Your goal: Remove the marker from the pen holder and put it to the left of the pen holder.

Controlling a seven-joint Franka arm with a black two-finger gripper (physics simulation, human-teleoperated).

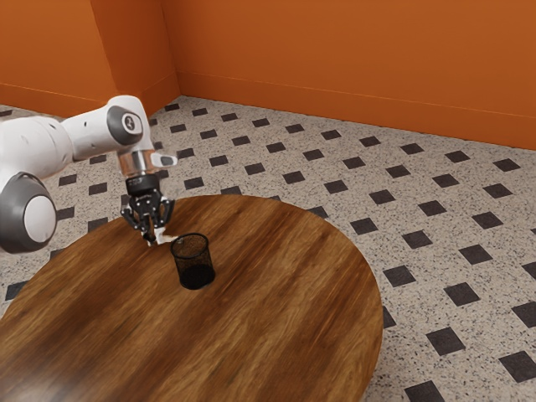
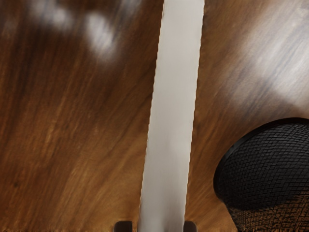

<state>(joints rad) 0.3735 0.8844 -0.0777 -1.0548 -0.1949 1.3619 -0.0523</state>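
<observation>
The marker (image 2: 174, 106) is at the gripper (image 1: 151, 240), set between its two fingers (image 2: 123, 226) and running out past them as a long, pale bar. In the exterior view it juts from the fingertips toward the pen holder (image 1: 193, 272), its outer end coming up beside the rim on the exterior view's left side (whether it touches the mesh there, I cannot tell). It lies tilted well over rather than upright, and the wrist view gives it a clear strip of wood between itself and the holder.

As for its looks, the marker is off-white shading to light grey, smooth and plain along its face, with straight sides whose edges are finely rippled in the wrist view. It seems a little darker close to the fingers. No lettering or cap can be made out on it.

The gripper is closed on the marker, one dark finger on each side of it, and it points down toward the table (image 1: 268, 335). The marker is out of the pen holder, held above the wood close by it.

The pen holder stands upright on the table, a round black mesh cup with an open top and a darker base. The table is brown wood with a streaked grain and a rounded edge, and soft, pale reflections lie on its surface in the wrist view.
</observation>
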